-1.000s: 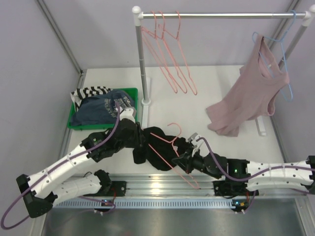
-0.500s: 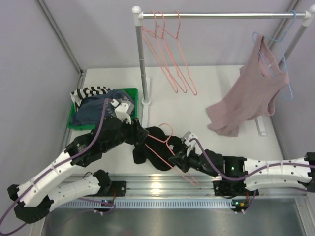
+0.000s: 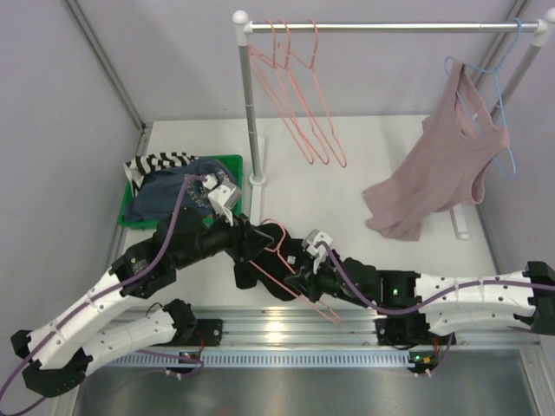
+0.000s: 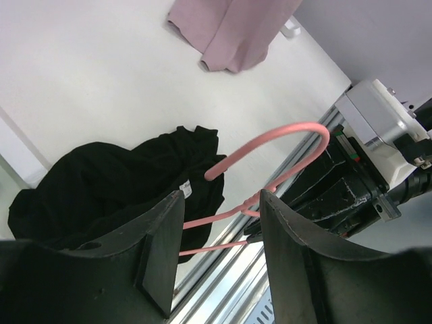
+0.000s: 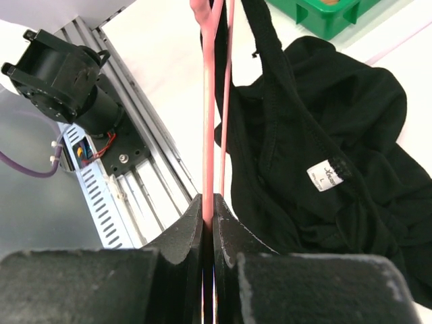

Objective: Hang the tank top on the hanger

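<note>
Pink wire is pinched in my right gripper [image 5: 208, 202]: its jaws are pressed together on the hanger [image 5: 209, 121], with no gap showing. That wrist view shows a white size label [image 5: 326, 175] sewn inside the black tank top [image 5: 351, 115], and one narrow strap [image 5: 264, 47] running close beside the wire. I cannot tell whether the strap is looped over it. The view from above is too coarse to show either.

From above, the tank top [image 3: 253, 282] lies crumpled on the white table [image 3: 347, 204] near my bases. The hanger [image 3: 324, 309] lies slanted across it, and my right gripper [image 3: 299, 270] is at its right edge.

My left gripper [image 3: 251, 236] is over the far side of the fabric. In its own view my left gripper [image 4: 221, 202] has its jaws wide and clamps nothing. The hanger's hook [image 4: 297, 128] curves beyond the gap, and the tank top [image 4: 101, 182] is heaped below.

Farther left, a green tray [image 3: 232, 161] holds a dark blue shirt [image 3: 173, 192] and a striped cloth [image 3: 160, 162] that spills over its back rim.

At the back stands a rack [image 3: 247, 113] with spare pink hangers [image 3: 299, 104]. A dusty-pink top [image 3: 438, 169] hangs from a light blue hanger [image 3: 503, 130], its hem resting on the table.
</note>
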